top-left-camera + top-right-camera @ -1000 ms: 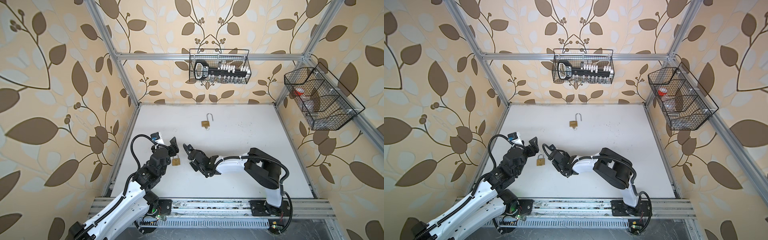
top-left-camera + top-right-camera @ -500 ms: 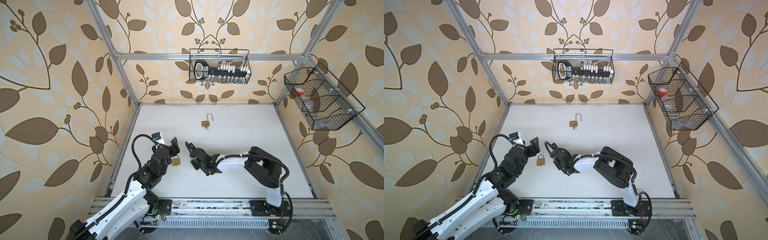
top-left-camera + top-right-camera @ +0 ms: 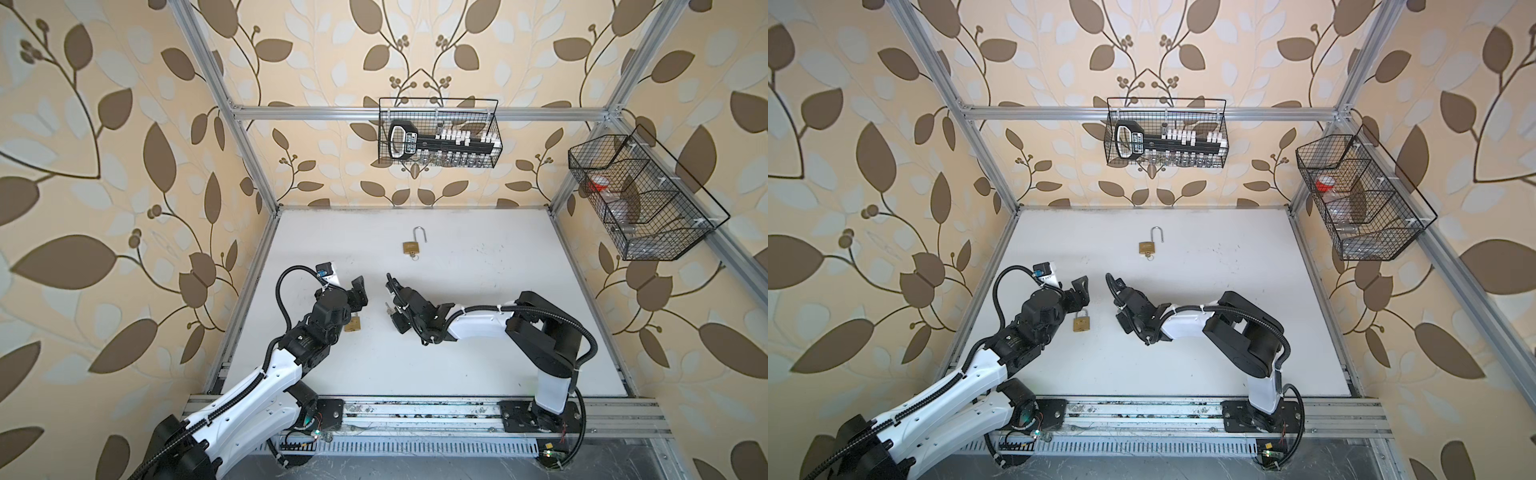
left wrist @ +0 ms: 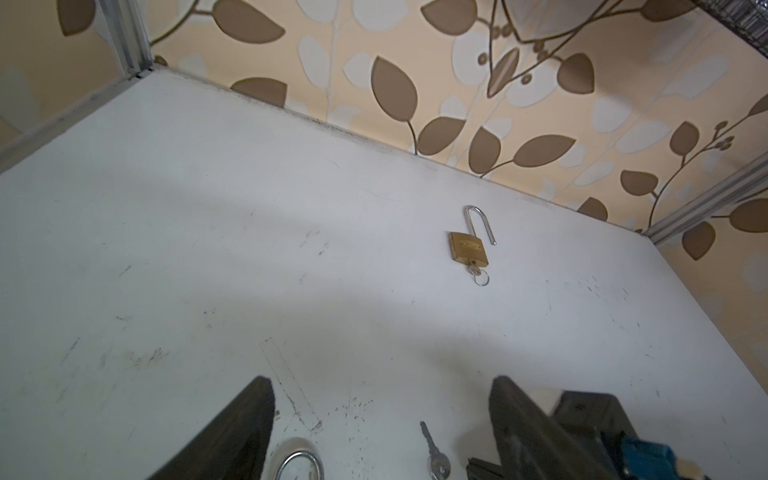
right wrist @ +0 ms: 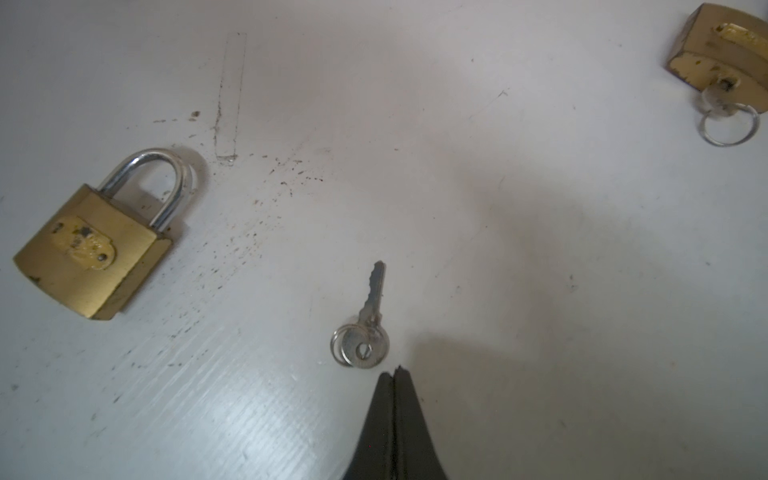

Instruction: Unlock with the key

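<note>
Note that the key (image 5: 369,332) lies loose on the desk (image 5: 540,291) just ahead of your right fingers (image 5: 392,415), pressed together and empty, while your left fingers (image 4: 237,432) stand spread near the closed padlock (image 5: 95,249).

Walls: beige wallpaper (image 3: 104,208), brown and pale leaf pattern, on three sides, 9 through 3 o'clock. Aluminium frame (image 3: 307,113) along the corners and across at 12. White tabletop (image 3: 478,270), scuffed, dark specks, soft even light. Black wire basket (image 3: 436,164) at 12; second wire basket (image 3: 665,237) at 2. Metal rail (image 3: 415,409) at 6.
</note>
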`<state>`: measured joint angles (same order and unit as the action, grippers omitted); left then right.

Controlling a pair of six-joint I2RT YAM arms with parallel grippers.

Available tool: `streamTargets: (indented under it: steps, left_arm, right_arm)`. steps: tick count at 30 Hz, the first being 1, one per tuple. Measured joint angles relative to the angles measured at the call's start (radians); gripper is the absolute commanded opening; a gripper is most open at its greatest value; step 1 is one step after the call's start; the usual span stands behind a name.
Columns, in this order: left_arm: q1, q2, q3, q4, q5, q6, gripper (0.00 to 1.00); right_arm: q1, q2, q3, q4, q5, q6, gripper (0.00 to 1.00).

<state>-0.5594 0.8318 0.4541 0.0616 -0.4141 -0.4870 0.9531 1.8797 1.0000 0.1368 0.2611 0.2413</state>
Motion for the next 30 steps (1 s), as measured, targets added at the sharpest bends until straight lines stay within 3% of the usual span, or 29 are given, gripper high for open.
streamTargets:
  steps: [1, 4, 10, 17, 30]
  left_arm:
    - [0.0, 0.01, 0.0, 0.002, 0.013, -0.004, 0.83]
    - [0.0, 0.012, 0.0, 0.002, 0.01, -0.011, 0.83]
    - [0.0, -0.063, 0.0, -0.028, -0.066, -0.018, 0.82]
    - [0.0, -0.087, 0.0, -0.035, -0.093, -0.018, 0.83]
    - [0.0, -0.112, -0.002, -0.036, -0.093, -0.019, 0.84]
  right_arm:
    - [-0.002, -0.003, -0.001, 0.002, -0.002, 0.001, 0.39]
    - [0.009, -0.005, 0.0, 0.005, 0.003, -0.024, 0.49]
    - [0.083, 0.065, 0.07, -0.018, 0.065, -0.041, 0.53]
    - [0.093, 0.11, 0.093, -0.036, 0.158, -0.017, 0.48]
    - [0.044, 0.146, 0.171, -0.12, 0.142, 0.022, 0.31]
